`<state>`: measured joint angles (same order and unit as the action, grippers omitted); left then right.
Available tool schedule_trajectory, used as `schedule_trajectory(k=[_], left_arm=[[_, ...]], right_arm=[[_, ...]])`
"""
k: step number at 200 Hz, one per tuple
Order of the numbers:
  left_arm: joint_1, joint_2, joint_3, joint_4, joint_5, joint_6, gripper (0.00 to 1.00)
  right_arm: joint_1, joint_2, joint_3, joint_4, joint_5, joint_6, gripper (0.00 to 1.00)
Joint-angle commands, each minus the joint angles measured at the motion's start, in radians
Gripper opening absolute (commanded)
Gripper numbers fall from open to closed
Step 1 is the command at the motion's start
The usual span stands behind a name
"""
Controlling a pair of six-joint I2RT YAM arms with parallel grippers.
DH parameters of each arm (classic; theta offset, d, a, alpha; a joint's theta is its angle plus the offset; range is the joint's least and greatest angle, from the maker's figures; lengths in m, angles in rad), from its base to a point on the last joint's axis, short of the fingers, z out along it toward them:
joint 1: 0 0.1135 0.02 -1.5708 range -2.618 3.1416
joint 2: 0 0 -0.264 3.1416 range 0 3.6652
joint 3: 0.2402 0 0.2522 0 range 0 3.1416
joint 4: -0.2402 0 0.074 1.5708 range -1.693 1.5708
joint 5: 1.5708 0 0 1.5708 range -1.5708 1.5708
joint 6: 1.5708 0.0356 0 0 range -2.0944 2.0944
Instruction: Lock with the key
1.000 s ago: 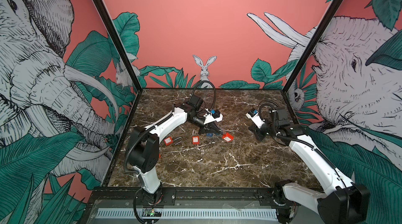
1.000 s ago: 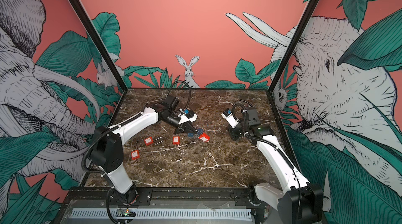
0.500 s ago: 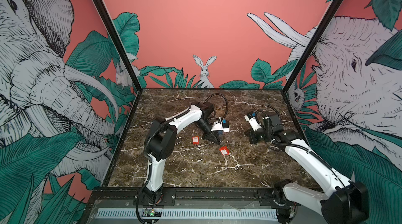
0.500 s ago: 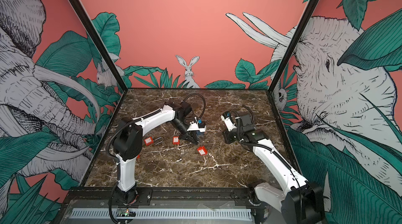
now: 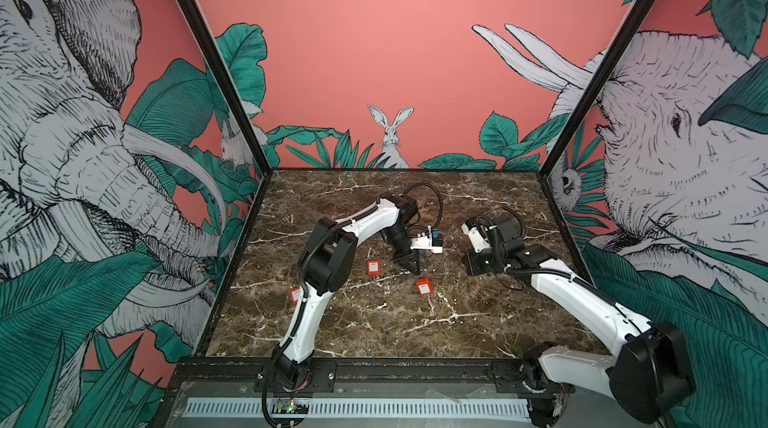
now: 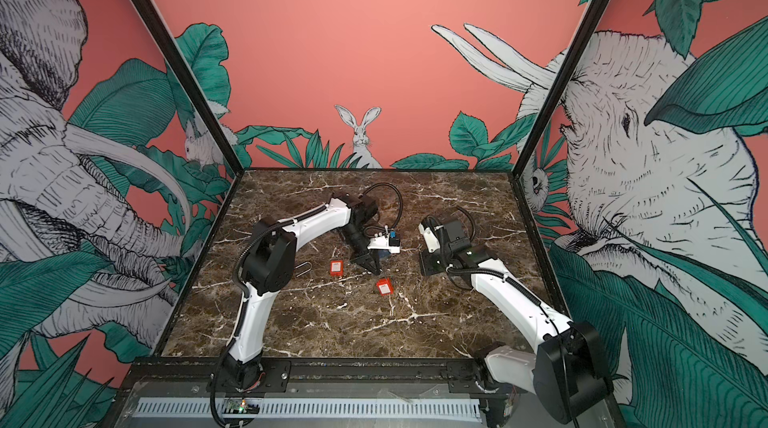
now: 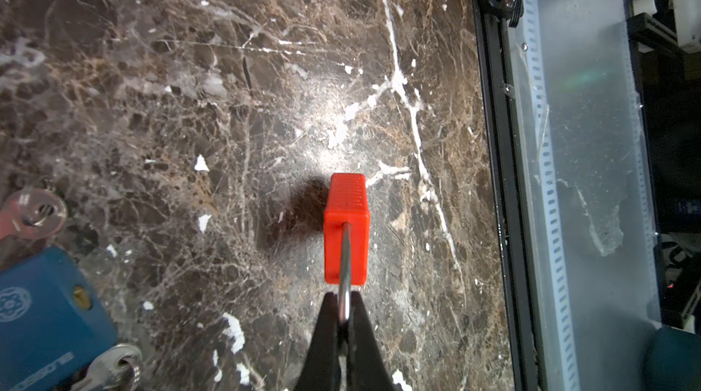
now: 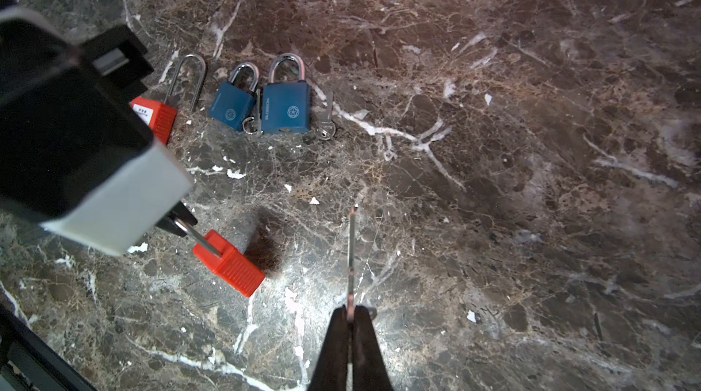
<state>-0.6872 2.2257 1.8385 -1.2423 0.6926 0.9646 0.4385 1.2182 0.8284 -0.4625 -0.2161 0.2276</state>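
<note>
Nearest the front rail (image 5: 415, 368) the marble table (image 5: 374, 330) lies bare, and a half-hidden red padlock (image 5: 295, 293) peeps out behind the left arm (image 5: 307, 322); a little further in, the held red padlock (image 7: 346, 229) hangs by its steel shackle (image 7: 344, 279) from the left gripper (image 7: 343, 307), whose fingers are pinched tight on that shackle, the body low over the marble, touching it or not I cannot tell; slightly beyond and to the right, clearly apart from it, the right gripper (image 8: 351, 313) is clamped on the key (image 8: 351, 256), its blade pointing forward and edge-on to the wrist camera; further back a loose red padlock (image 5: 374, 268) lies flat, and furthest of all a small blue padlock (image 8: 231, 104) and a larger blue padlock (image 8: 286, 108) sit side by side with a spare key (image 8: 326, 119) just beside the larger; by my judgement both pickups are done, while bringing key and lock together, inserting the blade and turning it are all left; against a second ago, the held red padlock has come away from the blue pair toward the front, the left arm has folded inward and the right gripper has drawn nearer the centre; over the last half second little has shifted
</note>
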Motion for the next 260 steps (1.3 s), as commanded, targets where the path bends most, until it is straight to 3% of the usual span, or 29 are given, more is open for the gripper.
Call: schedule_trajectory(k=[1, 50, 91, 160, 260], left_arm=[[-0.007, 0.014, 0.036, -0.064, -0.04, -0.003, 0.0], [-0.04, 0.051, 0.079, -0.028, -0.082, -0.037, 0.0], [-0.043, 0.072, 0.085, 0.046, -0.194, -0.085, 0.0], [-0.043, 0.068, 0.04, 0.184, -0.241, -0.122, 0.07], [-0.044, 0.083, 0.004, 0.251, -0.306, -0.184, 0.12]], right_arm=[[0.005, 0.005, -0.022, 0.042, 0.021, 0.044, 0.0], [0.008, -0.009, -0.08, 0.093, 0.018, 0.057, 0.0], [0.008, -0.008, -0.118, 0.137, 0.009, 0.068, 0.0], [0.01, 0.01, -0.144, 0.178, -0.007, 0.076, 0.0], [0.04, 0.041, -0.17, 0.198, -0.004, 0.098, 0.0]])
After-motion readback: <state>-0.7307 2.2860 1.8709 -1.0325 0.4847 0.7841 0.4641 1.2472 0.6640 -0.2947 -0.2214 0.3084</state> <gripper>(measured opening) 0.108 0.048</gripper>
